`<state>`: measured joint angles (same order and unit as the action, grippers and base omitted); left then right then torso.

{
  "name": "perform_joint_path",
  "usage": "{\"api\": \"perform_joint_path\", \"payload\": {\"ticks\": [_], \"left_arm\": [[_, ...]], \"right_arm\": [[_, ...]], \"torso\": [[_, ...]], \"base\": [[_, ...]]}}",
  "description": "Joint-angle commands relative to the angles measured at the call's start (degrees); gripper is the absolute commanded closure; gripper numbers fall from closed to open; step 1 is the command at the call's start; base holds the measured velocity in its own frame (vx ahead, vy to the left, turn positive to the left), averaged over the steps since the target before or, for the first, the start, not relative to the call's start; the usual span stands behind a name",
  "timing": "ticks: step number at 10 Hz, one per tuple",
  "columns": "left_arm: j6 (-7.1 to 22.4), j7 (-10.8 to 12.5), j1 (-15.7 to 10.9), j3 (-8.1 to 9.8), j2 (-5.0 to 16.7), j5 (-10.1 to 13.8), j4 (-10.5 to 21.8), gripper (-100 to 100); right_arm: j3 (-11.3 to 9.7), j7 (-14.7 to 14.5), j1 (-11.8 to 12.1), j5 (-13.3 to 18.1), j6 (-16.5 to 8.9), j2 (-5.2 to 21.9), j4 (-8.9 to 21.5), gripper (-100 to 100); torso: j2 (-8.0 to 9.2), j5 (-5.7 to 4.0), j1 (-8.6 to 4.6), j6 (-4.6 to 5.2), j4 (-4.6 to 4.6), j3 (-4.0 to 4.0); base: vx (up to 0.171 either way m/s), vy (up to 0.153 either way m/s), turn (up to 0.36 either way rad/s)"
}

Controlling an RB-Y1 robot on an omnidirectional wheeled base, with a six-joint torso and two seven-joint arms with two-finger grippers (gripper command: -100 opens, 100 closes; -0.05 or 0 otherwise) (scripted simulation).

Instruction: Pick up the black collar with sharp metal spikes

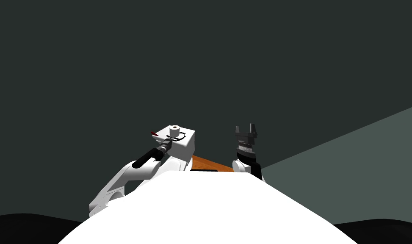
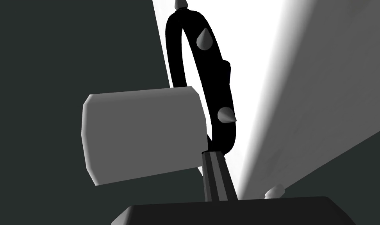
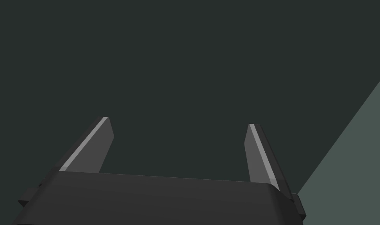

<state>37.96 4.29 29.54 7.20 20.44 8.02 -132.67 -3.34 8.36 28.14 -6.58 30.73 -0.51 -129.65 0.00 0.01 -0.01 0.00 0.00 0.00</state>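
1. Find the black collar point(image 2: 220, 86) on top of the white block point(image 1: 188, 146), just beside the white roll point(image 2: 142, 133), with a small red item point(image 1: 154, 134) near the block's left corner
2. Place the left gripper point(image 1: 170, 141) low at the collar's near edge, right up against the band; cannot tell from these views whether clamped on it or apart
3. Read the step in hand as securing the hold, with the lift not yet done, since the collar looks to rest on the block
4. Aim for a bare stretch of band between the grey spikes point(image 2: 204, 38), so that the grip presses flat strap and not a cone; pinching on a spike would likely let the ring twist out
5. Stay off the roll: probably light, and likely to tip or run off the block if nudged
6. Close firmly but without haste, as a thin ring may flex or swing once free
7. Lift straight up from the block, slowly, and check that the collar hangs steady before carrying it anywhere
8. Leave the right gripper point(image 1: 246, 128) raised off to the right, blades wide apart and holding nothing, well clear of the work
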Motion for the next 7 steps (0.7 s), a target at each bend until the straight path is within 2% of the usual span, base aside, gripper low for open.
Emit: {"api": "perform_joint_path", "payload": {"ticks": [1, 2, 3, 7], "left_arm": [[0.0, 0.0, 0.0, 0.0, 0.0, 0.0, 0.0, 100], [0.0, 0.0, 0.0, 0.0, 0.0, 0.0, 0.0, 0], [-0.6, -0.5, 0.2, 1.79, -0.3, -0.4, -0.1, -100], [-2.8, -2.1, 0.7, 7.33, -1.4, -1.6, -0.5, -100]], "right_arm": [[0.0, 0.0, 0.0, 0.0, 0.0, 0.0, 0.0, 0], [0.0, 0.0, 0.0, 0.0, 0.0, 0.0, 0.0, 0], [0.0, 0.0, 0.0, 0.0, 0.0, 0.0, 0.0, 0], [0.0, 0.0, 0.0, 0.0, 0.0, 0.0, 0.0, 0]], "torso": [[0.0, 0.0, 0.0, 0.0, 0.0, 0.0], [0.0, 0.0, 0.0, 0.0, 0.0, 0.0], [0.0, 0.0, 0.0, 0.0, 0.0, 0.0], [0.25, -0.06, -0.27, 0.0, 0.06, 0.15]], "base": [[0.0, 0.0, 0.0], [0.0, 0.0, 0.0], [-0.024, -0.02, 0.01], [-0.057, -0.066, 0.007]]}}
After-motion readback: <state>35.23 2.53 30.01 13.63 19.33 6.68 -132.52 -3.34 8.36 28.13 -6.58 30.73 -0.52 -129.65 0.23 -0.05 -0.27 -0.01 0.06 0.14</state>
